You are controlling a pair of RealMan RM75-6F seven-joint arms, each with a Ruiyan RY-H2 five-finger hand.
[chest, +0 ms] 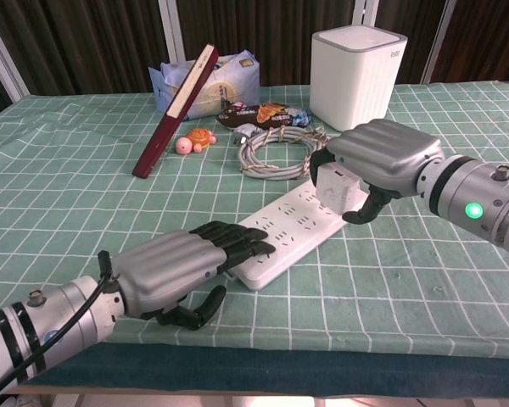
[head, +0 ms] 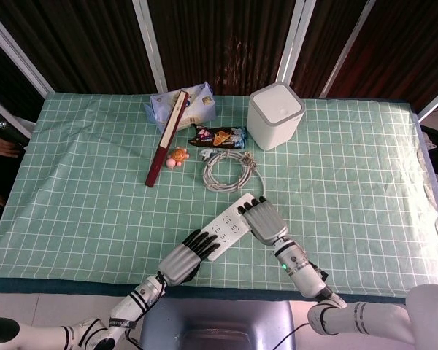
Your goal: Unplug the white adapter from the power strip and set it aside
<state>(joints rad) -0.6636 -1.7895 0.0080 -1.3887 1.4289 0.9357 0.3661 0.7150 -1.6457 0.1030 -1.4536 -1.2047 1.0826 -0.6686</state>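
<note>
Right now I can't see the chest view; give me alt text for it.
The right hand grips the white adapter at the far end of the power strip, while the left hand presses the strip's near end onto the green checked tablecloth. Behind lie a coiled cable and a white box.

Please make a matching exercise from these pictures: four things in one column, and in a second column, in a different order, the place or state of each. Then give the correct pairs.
Things:
1. white adapter
2. left hand
3. coiled cable
4. dark red book

Places or states:
A. leans tilted against the blue packet
B. lies on the cloth between the power strip and the white box
C. held by the right hand at the far end of the strip
D. presses flat on the near end of the strip

Pairs: 1-C, 2-D, 3-B, 4-A
</note>
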